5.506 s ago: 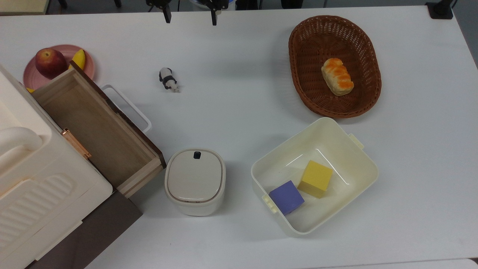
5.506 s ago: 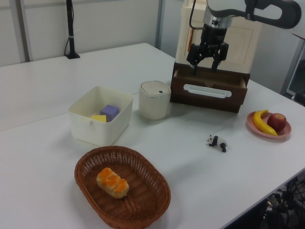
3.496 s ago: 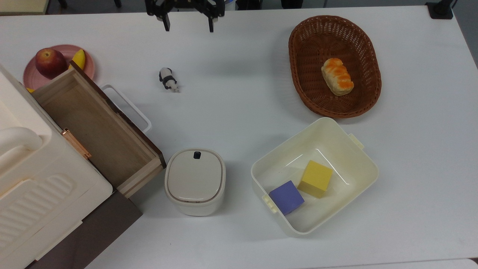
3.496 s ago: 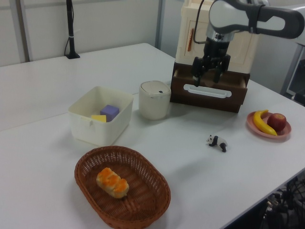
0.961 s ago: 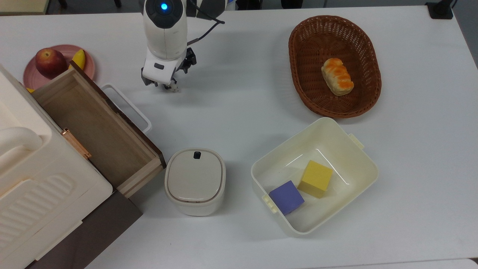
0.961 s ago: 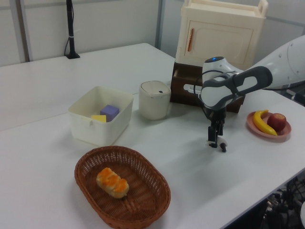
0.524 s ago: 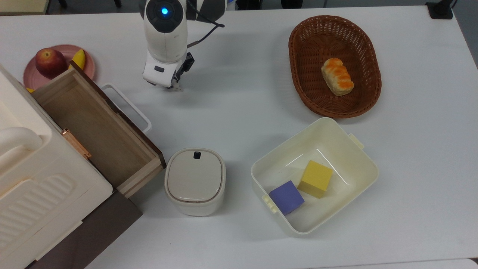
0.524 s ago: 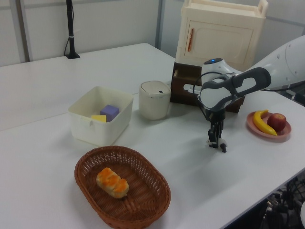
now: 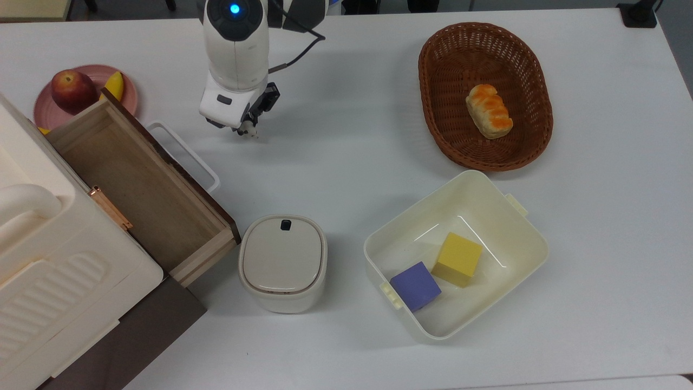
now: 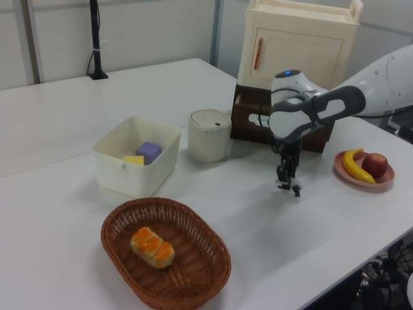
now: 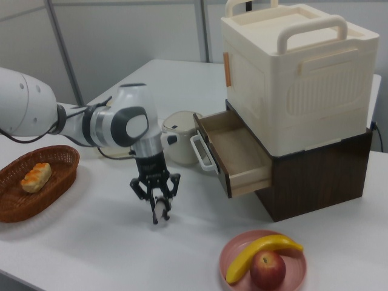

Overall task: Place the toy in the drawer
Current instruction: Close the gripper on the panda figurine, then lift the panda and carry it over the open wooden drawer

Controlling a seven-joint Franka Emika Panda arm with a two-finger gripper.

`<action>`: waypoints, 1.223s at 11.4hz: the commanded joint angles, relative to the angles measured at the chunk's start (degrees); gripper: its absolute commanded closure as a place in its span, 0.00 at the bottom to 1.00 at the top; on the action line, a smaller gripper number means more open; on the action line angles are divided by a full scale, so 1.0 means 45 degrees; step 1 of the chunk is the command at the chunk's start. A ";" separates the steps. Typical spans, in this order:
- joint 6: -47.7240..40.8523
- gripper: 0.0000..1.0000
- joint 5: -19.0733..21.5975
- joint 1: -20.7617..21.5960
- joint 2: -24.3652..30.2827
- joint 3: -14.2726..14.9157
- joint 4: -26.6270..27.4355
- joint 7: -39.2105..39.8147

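In the right view, nearest, the gripper [image 11: 159, 209] has its fingers closed on the tiny black-and-white panda toy [image 11: 159, 213], lifted just off the white surface [image 11: 91, 242]. Next, I judge, carry it farther right over the open light-wood drawer [image 11: 236, 151] and release.

- The arm's gripper [image 9: 246, 125] holds the toy [image 9: 249, 131] just above the white table [image 9: 346, 162].
- The drawer [image 9: 138, 184] stands open, with bare wood inside.

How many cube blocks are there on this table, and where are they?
2. The purple cube and the yellow cube both lie inside the cream tub, side by side. None seems hidden.
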State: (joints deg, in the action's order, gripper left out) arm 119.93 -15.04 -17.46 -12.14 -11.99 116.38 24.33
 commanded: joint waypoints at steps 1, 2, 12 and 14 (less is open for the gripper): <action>0.0105 0.87 0.0196 0.0714 -0.0095 -0.0011 -0.1151 -0.1438; 0.0086 0.87 0.0391 0.0851 -0.0095 -0.0030 -0.1464 -0.1655; -0.1438 0.87 0.2775 0.0209 0.0023 0.0281 -0.5527 -0.4470; -0.1320 0.87 0.3009 0.0188 0.0022 0.0962 -0.5705 -0.4431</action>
State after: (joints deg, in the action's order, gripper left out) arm 115.30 -3.40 -17.05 -12.06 -10.62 92.24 5.16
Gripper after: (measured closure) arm 0.590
